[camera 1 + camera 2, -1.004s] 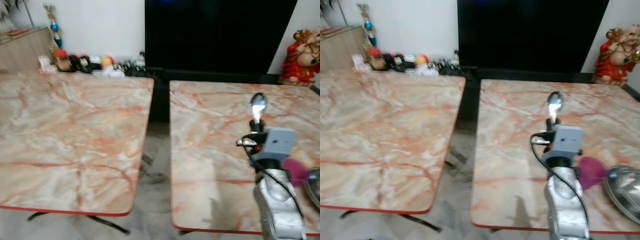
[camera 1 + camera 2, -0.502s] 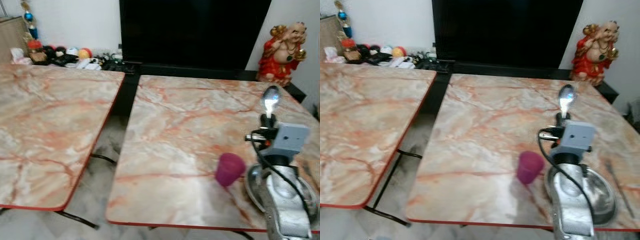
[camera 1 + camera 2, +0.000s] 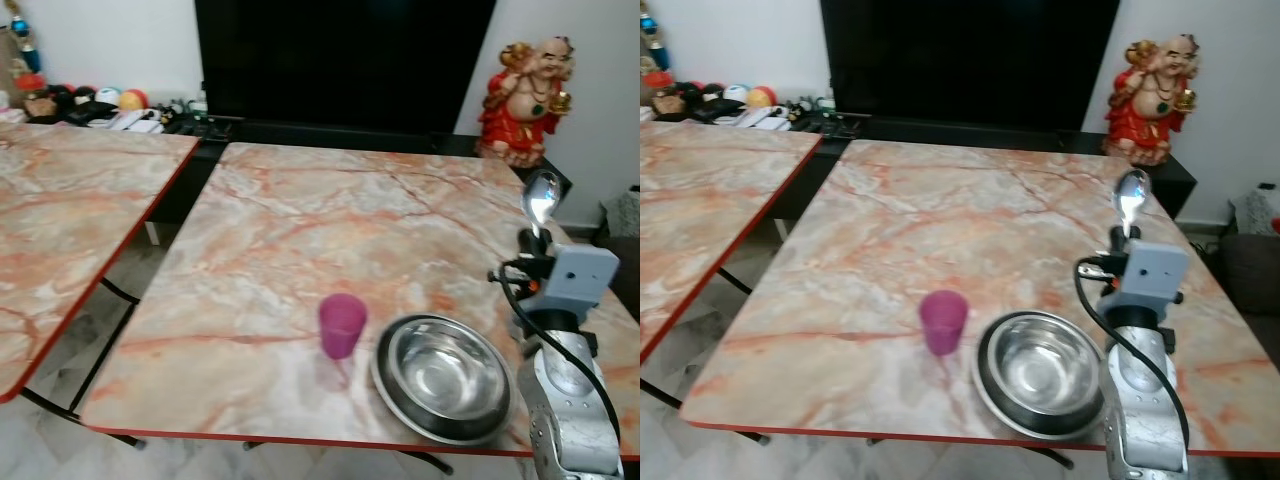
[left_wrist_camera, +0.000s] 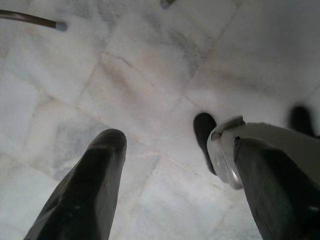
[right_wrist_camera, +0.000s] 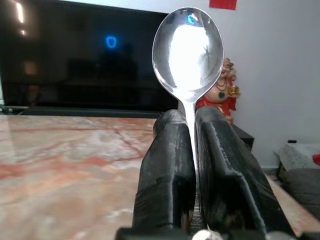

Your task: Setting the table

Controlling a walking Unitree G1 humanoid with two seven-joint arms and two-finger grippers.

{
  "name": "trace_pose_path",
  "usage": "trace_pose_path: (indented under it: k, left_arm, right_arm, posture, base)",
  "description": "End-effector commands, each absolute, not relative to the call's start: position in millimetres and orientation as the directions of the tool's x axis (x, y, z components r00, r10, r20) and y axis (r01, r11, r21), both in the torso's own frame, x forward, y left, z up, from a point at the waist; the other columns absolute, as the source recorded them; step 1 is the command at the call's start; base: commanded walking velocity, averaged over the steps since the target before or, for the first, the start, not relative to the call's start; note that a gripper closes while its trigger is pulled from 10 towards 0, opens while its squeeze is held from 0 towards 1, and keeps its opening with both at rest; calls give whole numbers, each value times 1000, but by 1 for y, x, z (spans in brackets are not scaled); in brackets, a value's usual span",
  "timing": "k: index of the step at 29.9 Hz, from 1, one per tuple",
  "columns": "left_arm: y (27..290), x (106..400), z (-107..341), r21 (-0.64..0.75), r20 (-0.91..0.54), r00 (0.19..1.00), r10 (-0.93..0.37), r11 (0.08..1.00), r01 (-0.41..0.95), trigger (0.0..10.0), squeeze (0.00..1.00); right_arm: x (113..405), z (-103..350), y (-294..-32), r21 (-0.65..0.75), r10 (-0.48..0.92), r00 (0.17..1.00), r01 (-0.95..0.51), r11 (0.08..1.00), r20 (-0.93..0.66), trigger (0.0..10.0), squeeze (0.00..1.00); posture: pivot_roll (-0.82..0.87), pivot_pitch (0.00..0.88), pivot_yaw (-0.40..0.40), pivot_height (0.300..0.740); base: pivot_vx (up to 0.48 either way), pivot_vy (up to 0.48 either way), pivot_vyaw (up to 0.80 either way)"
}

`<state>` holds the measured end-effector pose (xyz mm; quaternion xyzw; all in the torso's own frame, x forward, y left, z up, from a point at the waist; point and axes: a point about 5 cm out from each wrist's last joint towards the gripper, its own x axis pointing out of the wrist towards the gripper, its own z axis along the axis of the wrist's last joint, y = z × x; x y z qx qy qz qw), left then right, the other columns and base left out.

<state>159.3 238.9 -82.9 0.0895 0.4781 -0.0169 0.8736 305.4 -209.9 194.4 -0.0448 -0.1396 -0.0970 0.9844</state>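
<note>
The pink-veined marble table with a red edge (image 3: 300, 230) carries a round steel bowl (image 3: 442, 376) near its front edge, with a small magenta plastic cup (image 3: 342, 325) just beside it. Above the table's right side, the right gripper (image 5: 193, 150) pinches a shiny steel spoon (image 5: 188, 47) by the handle, long axis upright, bowl uppermost. The left gripper (image 4: 175, 175) hangs over pale floor tiles (image 4: 150, 75), fingers spread, holding nothing.

We see our right arm (image 3: 568, 420): silver, rounded metal casing, scuffed sheen. Grey box-shaped wrist camera (image 3: 582, 276) on top. Black cable (image 3: 553, 345) looping alongside. Our gripper fingers (image 5: 167, 170) black, long, matte.
</note>
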Motion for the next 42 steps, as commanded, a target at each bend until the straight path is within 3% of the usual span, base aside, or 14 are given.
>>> trace_pose_path:
  k: [1,12,18,25,35,37,42]
  left_arm:
    - [236,157,-85,143,-842,536,62,984,110,10000,0]
    - [241,154,-85,147,-841,534,86,987,73,10000,0]
    - [242,154,-85,165,-840,533,100,983,76,10000,0]
    - [242,155,-84,168,-839,536,99,982,81,10000,0]
    - [243,155,-84,160,-842,531,90,983,88,10000,0]
    - [243,155,-84,160,-843,531,89,983,88,10000,0]
    - [244,155,-84,157,-844,530,84,983,95,10000,0]
  right_arm:
    - [304,193,-218,-77,-208,940,237,969,272,10000,0]
    - [305,193,-221,-74,-216,939,244,967,267,10000,0]
    - [306,189,-223,-89,-231,943,258,962,237,10000,0]
    - [307,186,-230,-124,-242,945,273,954,219,10000,0]
    - [304,151,-257,-224,-408,913,394,891,-20,10000,0]
    - [304,148,-258,-225,-411,910,391,892,-47,10000,0]
    - [307,138,-247,-254,-267,953,225,941,-143,10000,0]
  posture:
    - [-84,48,-4,740]
    - [-75,52,-5,740]
    - [-74,51,-6,740]
    - [-76,53,-3,740]
    - [-73,55,7,740]
    - [-70,55,13,740]
    - [-74,59,19,740]
  base:
    - [0,0,0]
    - [0,0,0]
    - [0,447,0]
    - [0,0,0]
    - [0,0,0]
    - [0,0,0]
    - [0,0,0]
